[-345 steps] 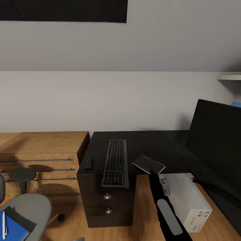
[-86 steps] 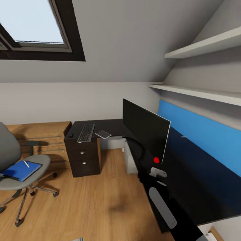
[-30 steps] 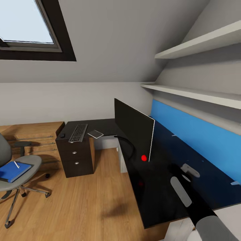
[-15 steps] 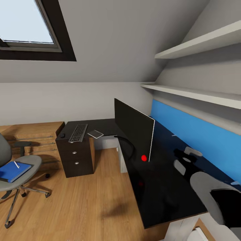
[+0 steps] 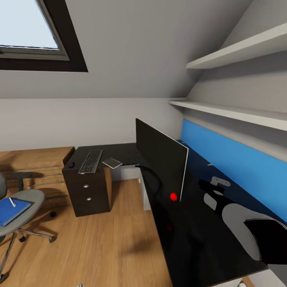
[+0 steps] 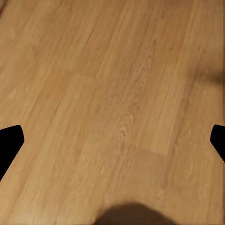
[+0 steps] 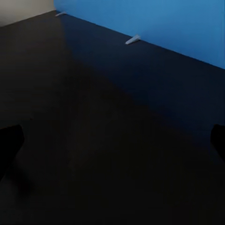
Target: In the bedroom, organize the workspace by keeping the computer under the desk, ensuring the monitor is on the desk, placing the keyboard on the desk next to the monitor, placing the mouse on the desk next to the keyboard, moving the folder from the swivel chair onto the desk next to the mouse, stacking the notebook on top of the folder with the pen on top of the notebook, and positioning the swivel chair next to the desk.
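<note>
Right fingers (image 7: 10,140) spread wide over bare desk (image 7: 93,117), beside monitor (image 5: 159,157).

Monitor (image 5: 161,159) upright on the black bench (image 5: 199,239). Keyboard (image 5: 90,161), mouse (image 5: 71,164) and a grey tablet-like slab (image 5: 112,162) at the bench's far left end, above the drawers (image 5: 87,192). Blue folder (image 5: 10,210) with pen (image 5: 12,202) on swivel chair (image 5: 20,211), standing on the floor well apart from the bench. Right end effector (image 5: 215,187) over the bench's right part, grip unclear.
</note>
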Controlling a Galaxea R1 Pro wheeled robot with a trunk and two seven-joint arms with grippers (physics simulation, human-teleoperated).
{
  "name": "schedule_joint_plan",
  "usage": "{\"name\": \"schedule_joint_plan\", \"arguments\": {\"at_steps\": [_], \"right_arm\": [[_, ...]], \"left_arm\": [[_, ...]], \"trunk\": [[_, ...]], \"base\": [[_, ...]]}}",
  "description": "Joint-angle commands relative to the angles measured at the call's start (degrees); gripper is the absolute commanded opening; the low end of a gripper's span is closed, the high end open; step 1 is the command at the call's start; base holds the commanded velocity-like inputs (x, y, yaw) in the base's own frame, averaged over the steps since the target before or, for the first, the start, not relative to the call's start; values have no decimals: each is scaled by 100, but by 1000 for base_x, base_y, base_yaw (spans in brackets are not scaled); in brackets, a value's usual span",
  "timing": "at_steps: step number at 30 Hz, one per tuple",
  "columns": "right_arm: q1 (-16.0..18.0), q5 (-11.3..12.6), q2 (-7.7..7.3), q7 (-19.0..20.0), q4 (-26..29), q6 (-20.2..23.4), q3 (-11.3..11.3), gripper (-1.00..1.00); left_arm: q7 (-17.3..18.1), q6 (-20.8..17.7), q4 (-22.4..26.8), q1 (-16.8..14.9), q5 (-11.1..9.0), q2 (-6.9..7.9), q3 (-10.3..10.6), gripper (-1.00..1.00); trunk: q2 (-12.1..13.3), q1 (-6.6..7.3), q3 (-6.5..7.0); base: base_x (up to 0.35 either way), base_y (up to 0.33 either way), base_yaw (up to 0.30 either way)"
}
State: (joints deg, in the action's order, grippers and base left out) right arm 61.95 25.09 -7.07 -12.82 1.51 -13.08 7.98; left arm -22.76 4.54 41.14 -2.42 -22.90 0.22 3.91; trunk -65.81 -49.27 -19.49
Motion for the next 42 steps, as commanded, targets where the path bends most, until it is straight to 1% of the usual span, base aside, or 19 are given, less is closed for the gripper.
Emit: {"name": "schedule_joint_plan", "arguments": {"at_steps": [1, 7, 12, 14, 15, 18, 19, 22, 30, 42], "right_arm": [[3, 47, -1, -7, -3, -14, 51, 100], [-5, 9, -1, 68, 2, -18, 65, 100], [-6, -154, 11, 377, 5, -19, 76, 100], [-7, -260, 18, 574, 2, -19, 79, 100], [-7, -337, 30, 817, 0, -19, 83, 100], [-7, -363, 74, 935, 2, -19, 82, 100], [-7, -375, 117, 979, 1, -19, 82, 100], [-8, -390, 201, 1023, -1, -19, 82, 100], [-15, -403, 286, 1057, -5, -19, 81, 100], [-50, -412, 311, 1065, -2, -19, 81, 100]], "left_arm": [[-38, 37, 0, -4, -62, 5, 31, 100], [-41, 38, -97, -4, -59, 5, 34, 100], [-37, 38, -136, -4, -56, 5, 33, 100], [-37, 38, -143, -4, -52, 5, 32, 100], [-36, 38, -147, -4, -49, 5, 31, 100], [-36, 38, -148, -4, -48, 3, 31, 100], [-36, 38, -149, -4, -48, 1, 31, 100], [-36, 40, -149, -4, -48, -2, 30, 100], [-36, 39, -150, -4, -48, -4, 31, 100], [-36, 38, -150, -4, -48, -4, 37, 100]], "trunk": [[-4, -3, -7], [-4, -3, -7], [-4, -3, -7], [-4, -3, -7], [-4, -3, -7], [-4, -3, -7], [-4, -3, -7], [-4, -3, -7], [-4, -3, -7], [-4, -3, -7]], "base": [[194, -24, 0], [55, -7, 0], [7, -1, 0], [3, 0, 0], [0, 0, 0], [0, 0, 0], [0, 0, 0], [0, 0, 0], [0, 0, 64], [0, 0, 250]]}}
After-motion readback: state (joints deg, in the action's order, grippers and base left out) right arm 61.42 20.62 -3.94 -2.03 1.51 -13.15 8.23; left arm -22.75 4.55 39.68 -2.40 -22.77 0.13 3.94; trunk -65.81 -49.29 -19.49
